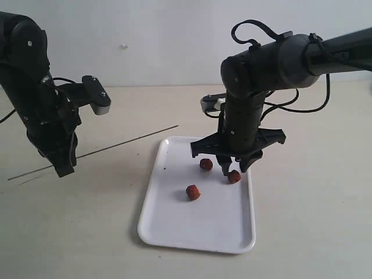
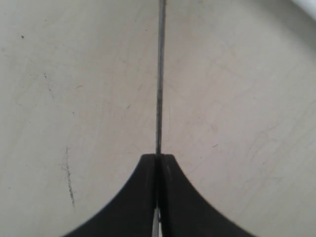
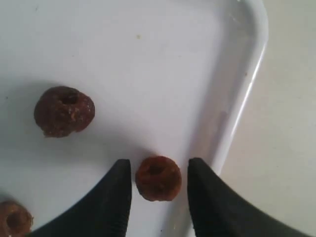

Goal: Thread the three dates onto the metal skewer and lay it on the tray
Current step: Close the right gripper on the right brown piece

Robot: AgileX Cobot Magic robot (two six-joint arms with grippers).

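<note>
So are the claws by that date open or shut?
Open. The right gripper has fingers either side of the date, white tray showing in both gaps.

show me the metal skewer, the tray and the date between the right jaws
metal skewer point(image 1: 128, 141), exterior view, middle of the rod
tray point(image 1: 215, 221), exterior view, bare floor near its front
date point(image 3: 158, 177), right wrist view, centre of its top

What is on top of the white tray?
Three dates lie loose on the tray, one between the open right fingers. The skewer is not on it. The right arm hides the tray's far corner.
</note>
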